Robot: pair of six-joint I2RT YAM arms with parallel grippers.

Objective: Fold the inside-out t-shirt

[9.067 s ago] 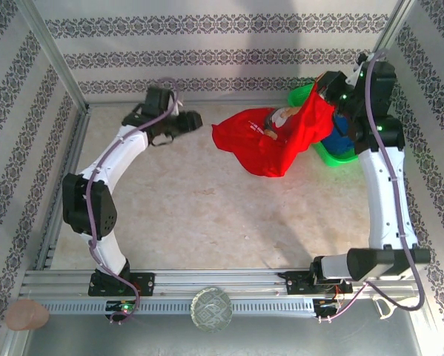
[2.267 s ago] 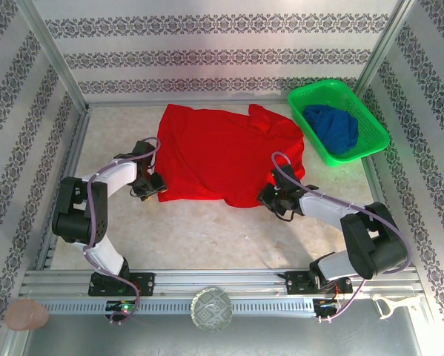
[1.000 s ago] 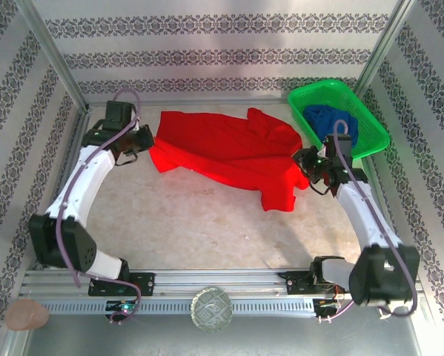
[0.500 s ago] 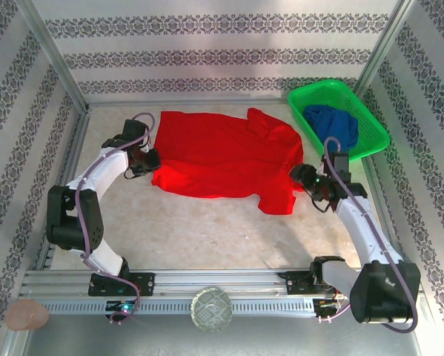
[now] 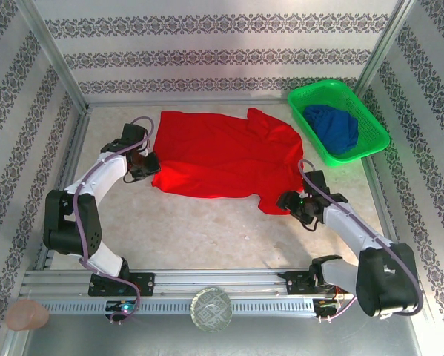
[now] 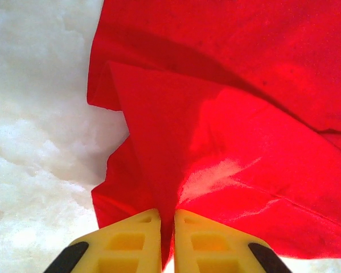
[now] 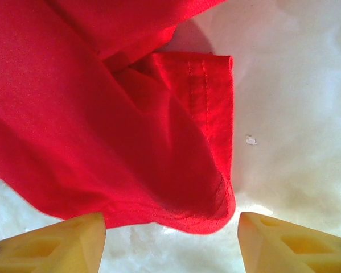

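Across the far half of the table (image 5: 207, 237) the inside-out t-shirt (image 5: 225, 152) lies spread out and wrinkled, with a bunched fold at its far right corner. At its near left corner the left gripper (image 5: 152, 165) is clenched on the cloth. In the left wrist view the yellow fingers (image 6: 130, 236) press together on a raised red pleat. At the near right corner a stitched hem (image 7: 216, 85) lies doubled over on the table, and the right gripper (image 5: 287, 200) sits right at it. Its jaws are released and stand wide apart, with the hem's edge between them. Beyond the shirt's right edge, at the far right, a green basket (image 5: 318, 86) holds a dark blue garment (image 5: 333, 127).
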